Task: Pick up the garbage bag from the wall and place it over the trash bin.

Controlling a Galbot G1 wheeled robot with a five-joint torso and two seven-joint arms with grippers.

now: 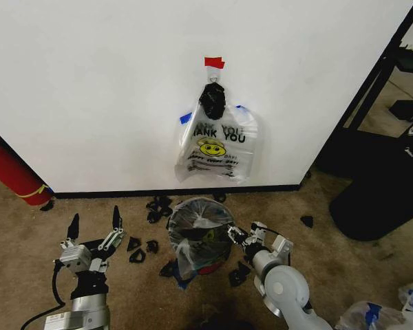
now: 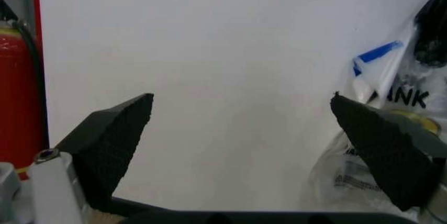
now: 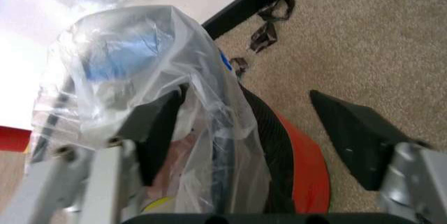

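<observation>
I see the garbage bag [image 1: 201,242], thin crinkly clear plastic, draped over the small round trash bin [image 1: 217,258], dark ribbed sides on a red base. It stands on beige carpet [image 1: 124,206] near the white wall [image 1: 89,82], below a bunch of like bags [image 1: 217,148] under red tape [image 1: 214,62]. My right gripper [image 1: 242,235] is spread wide at the bin's rim, one finger [image 3: 157,130] against the plastic. My left gripper [image 1: 94,230] hangs spread and empty beside the bin.
</observation>
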